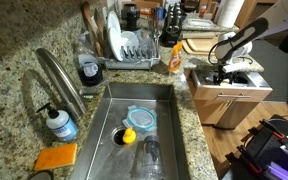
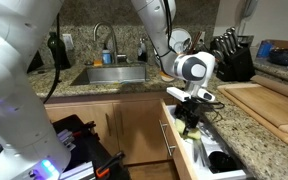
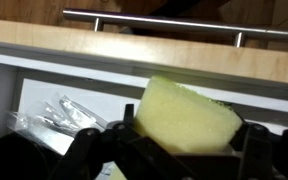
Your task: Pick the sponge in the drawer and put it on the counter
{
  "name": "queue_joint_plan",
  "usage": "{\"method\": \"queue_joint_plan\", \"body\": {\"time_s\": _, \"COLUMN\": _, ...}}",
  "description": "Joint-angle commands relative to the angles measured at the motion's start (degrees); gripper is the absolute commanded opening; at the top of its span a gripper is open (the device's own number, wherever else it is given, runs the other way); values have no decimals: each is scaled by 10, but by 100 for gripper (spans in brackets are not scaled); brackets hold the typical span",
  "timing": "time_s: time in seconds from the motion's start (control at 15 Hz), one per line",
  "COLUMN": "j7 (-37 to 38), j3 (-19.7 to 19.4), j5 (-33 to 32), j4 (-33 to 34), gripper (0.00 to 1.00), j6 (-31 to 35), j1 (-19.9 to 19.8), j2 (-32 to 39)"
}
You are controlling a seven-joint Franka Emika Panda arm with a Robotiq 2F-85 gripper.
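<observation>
The black claw is closing around the small yellow block sponge right over the open light wooden drawer, so the pick isn't done yet, with the grip and the carry to the speckled brown granite counter left.

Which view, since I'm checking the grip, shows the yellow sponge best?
The wrist view: the yellow sponge shows large and close, between the open dark fingers by the drawer front. In the first exterior view the gripper at the drawer hides it almost entirely.
</observation>
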Motion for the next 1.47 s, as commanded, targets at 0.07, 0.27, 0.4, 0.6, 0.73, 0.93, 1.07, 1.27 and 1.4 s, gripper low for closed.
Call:
{"method": "queue_joint_plan", "body": {"time_s": 0.07, "j7": 1, "j3": -1, "j5": 0, "j4": 7, "gripper": 46, "j6": 7, "j1": 2, "j2": 0}}
{"method": "queue_joint_plan", "body": {"time_s": 0.27, "j7": 5, "j3": -2, "j5": -1, "j4": 9, "gripper": 31, "j6": 10, "j1": 4, "j2": 1}}
{"method": "queue_joint_plan", "body": {"time_s": 0.4, "j7": 10, "j3": -4, "j5": -3, "j4": 12, "gripper": 18, "j6": 10, "j1": 6, "j2": 0}}
{"method": "queue_joint_plan", "body": {"time_s": 0.6, "j7": 23, "j3": -11, "j5": -14, "j4": 9, "gripper": 1, "j6": 24, "j1": 12, "j2": -11}}
{"method": "queue_joint_plan", "body": {"time_s": 0.73, "j7": 35, "j3": -18, "j5": -27, "j4": -6, "gripper": 5, "j6": 55, "j1": 21, "j2": -33}}
{"method": "queue_joint_plan", "body": {"time_s": 0.93, "j7": 46, "j3": -29, "j5": -48, "j4": -30, "gripper": 4, "j6": 95, "j1": 34, "j2": -73}}
{"method": "queue_joint_plan", "body": {"time_s": 1.07, "j7": 34, "j3": -28, "j5": -51, "j4": -44, "gripper": 4, "j6": 94, "j1": 33, "j2": -103}}
{"method": "queue_joint_plan", "body": {"time_s": 1.27, "j7": 31, "j3": -28, "j5": -63, "j4": -73, "gripper": 4, "j6": 100, "j1": 33, "j2": -146}}
{"method": "queue_joint_plan", "body": {"time_s": 1.4, "j7": 23, "j3": -25, "j5": -63, "j4": -92, "gripper": 4, "j6": 109, "j1": 28, "j2": -181}}
